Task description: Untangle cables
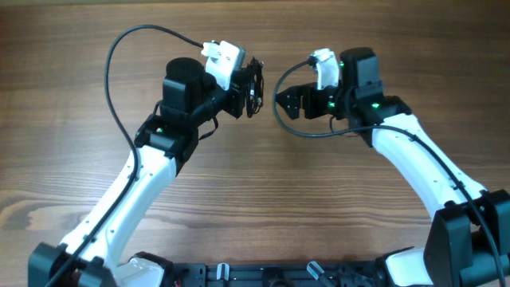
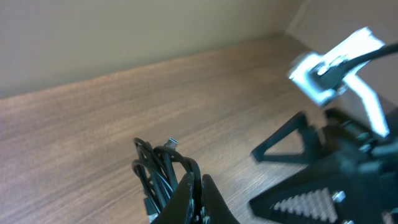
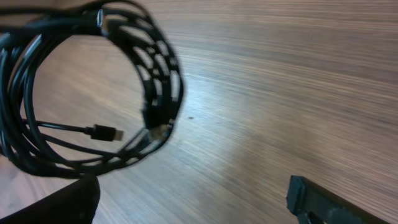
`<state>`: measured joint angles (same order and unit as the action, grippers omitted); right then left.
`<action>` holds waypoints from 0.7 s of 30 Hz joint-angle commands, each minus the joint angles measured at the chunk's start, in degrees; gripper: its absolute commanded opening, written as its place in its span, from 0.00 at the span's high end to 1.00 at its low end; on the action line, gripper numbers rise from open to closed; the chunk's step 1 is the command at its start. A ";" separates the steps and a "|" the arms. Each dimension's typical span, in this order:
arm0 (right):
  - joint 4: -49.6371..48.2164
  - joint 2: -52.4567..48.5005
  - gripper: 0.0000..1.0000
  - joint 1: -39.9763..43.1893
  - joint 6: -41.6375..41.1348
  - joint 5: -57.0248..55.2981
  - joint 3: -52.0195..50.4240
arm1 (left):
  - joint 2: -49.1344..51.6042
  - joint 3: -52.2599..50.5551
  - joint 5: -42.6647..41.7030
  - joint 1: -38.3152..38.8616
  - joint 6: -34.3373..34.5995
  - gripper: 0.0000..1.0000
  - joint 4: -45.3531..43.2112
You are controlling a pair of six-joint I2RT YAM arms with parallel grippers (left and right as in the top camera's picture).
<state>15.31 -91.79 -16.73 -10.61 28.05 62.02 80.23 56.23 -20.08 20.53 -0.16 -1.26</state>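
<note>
The cables [image 1: 256, 88] are a small coil of thin black cords, held up above the wooden table between the two arms. My left gripper [image 1: 247, 94] is shut on the coil. In the left wrist view the closed jaws [image 2: 200, 190] pinch the loops [image 2: 158, 171], and a small plug end sticks up. My right gripper [image 1: 288, 102] is open and empty, just right of the coil and facing it. In the right wrist view the coil [image 3: 158, 81] hangs at the upper left with plug ends showing, ahead of the spread fingers [image 3: 193, 205].
The wooden table [image 1: 263, 199] lies under both arms. Thick black robot cables arc over the left arm [image 1: 119, 48] and loop beside the right wrist [image 1: 279, 119]. The open right gripper [image 2: 311, 193] shows in the left wrist view. A wall edges the table's far side [image 2: 124, 37].
</note>
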 commanded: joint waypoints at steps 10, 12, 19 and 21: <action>-4.83 -2.51 0.10 -5.31 -5.01 -1.22 -0.55 | -8.00 1.22 -1.14 0.26 0.66 0.96 0.28; -5.46 -2.51 0.10 -5.62 -5.01 -1.20 -0.55 | -8.59 1.22 -1.16 0.26 0.66 0.96 0.46; -7.76 -2.51 0.11 -5.62 -6.10 -1.22 -0.55 | -10.45 1.22 -1.16 0.26 0.66 0.96 1.33; -8.48 -2.51 0.12 -5.62 -6.64 -1.22 -0.55 | -10.95 1.22 -1.16 0.26 0.66 0.96 1.53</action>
<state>7.88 -93.23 -22.11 -15.73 27.40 62.00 71.48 56.23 -20.08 20.53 -0.08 0.32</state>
